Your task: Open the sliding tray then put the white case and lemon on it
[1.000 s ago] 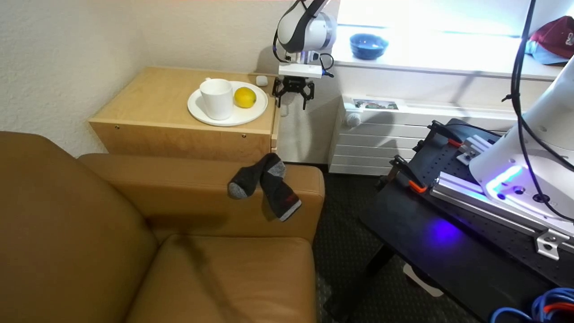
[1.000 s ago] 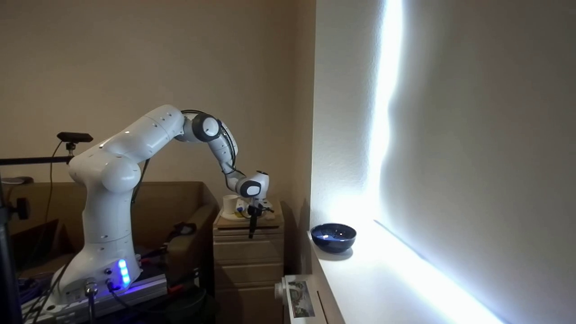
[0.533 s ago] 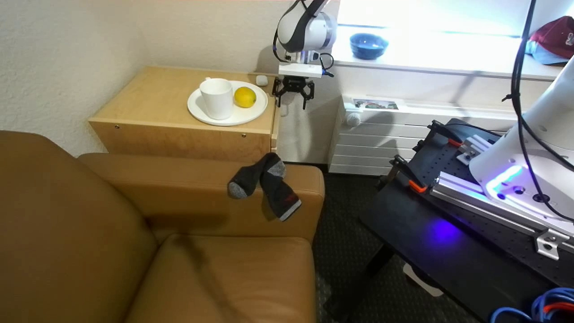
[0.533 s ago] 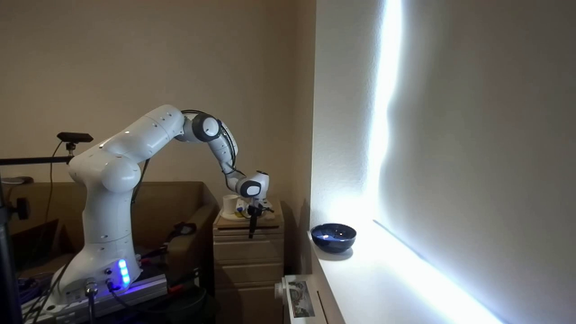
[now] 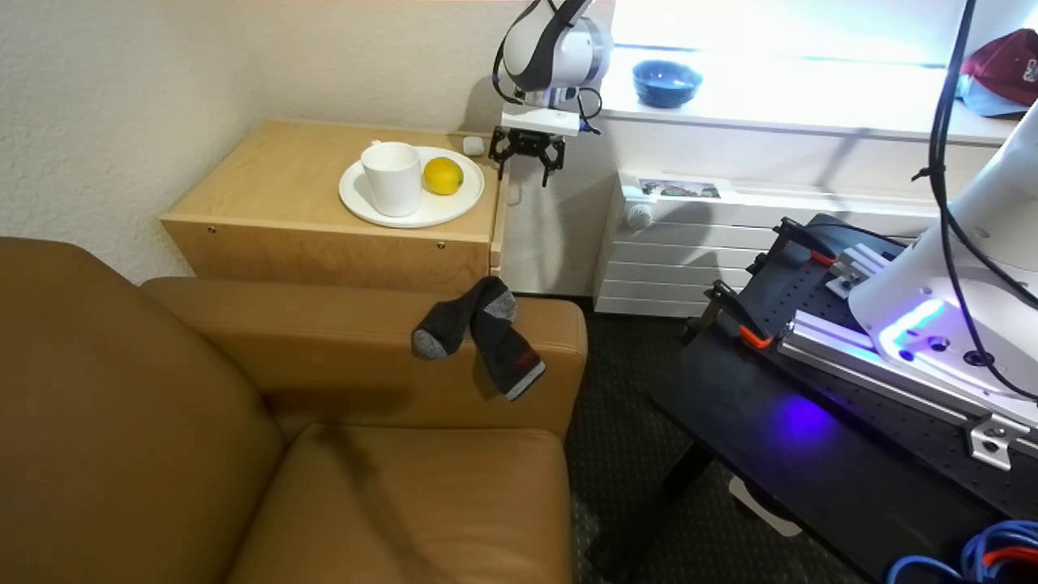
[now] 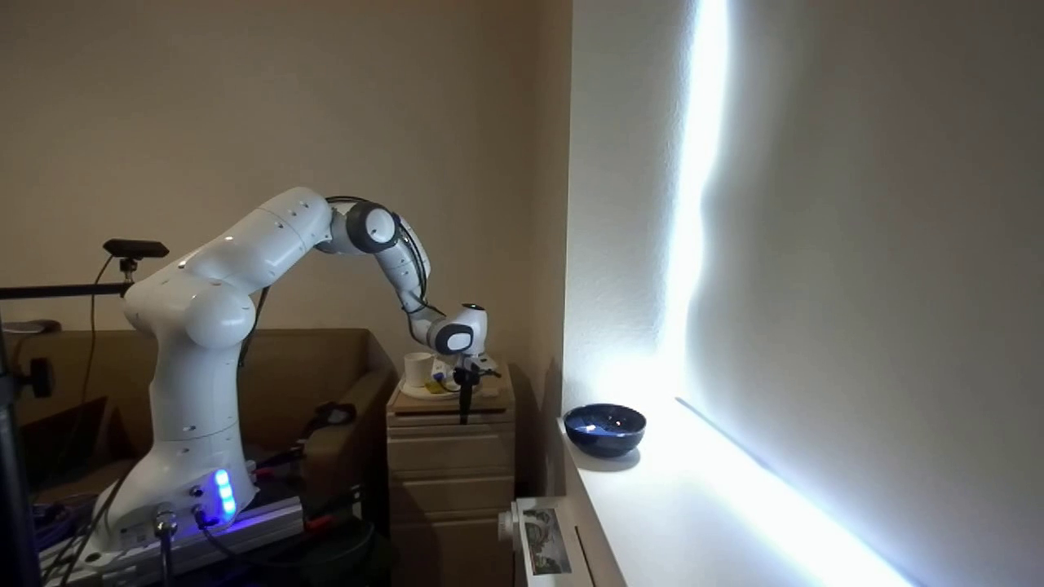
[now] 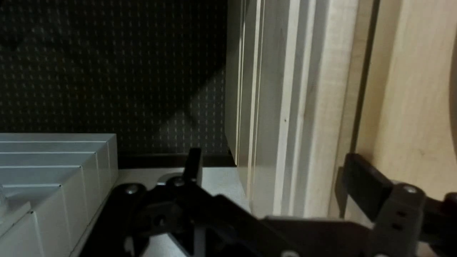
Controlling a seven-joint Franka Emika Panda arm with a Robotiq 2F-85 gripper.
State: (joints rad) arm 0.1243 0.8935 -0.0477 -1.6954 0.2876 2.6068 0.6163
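- My hand (image 5: pixel 523 177) is spread wide with nothing between its fingers. It hangs at the front edge of the bench (image 5: pixel 284 174), one finger close to the pale wood there and its mate out over the gap toward the radiator (image 5: pixel 681 253).
- I take the sliding tray (image 7: pixel 332 89) to be the pale strip running along the front, just under the bench top. It looks pushed in to me, so I'd call drawing it out the step in hand.
- I expect a stiff board, not heavy, with some drag as it slides. I'd hook its lip near the middle and pull straight; a pull from one end could make it bind. Whether a finger touches it, I can't tell.
- The white case (image 5: pixel 473 146) sits on the bench just beside the plate (image 5: pixel 448 208), near the front edge. It looks hard, smooth and very light, apt to skid if nudged, so I'd come down from above and pinch it softly across opposite sides.
- The lemon (image 5: pixel 443 176) lies on the plate, just beside the mug (image 5: pixel 394 182). I'd guess it is firm with a little give, waxy, ready to roll on that slick surface. I'd take it round its fattest part, with neither finger squeezed in on the mug's side: mug and plate look breakable.
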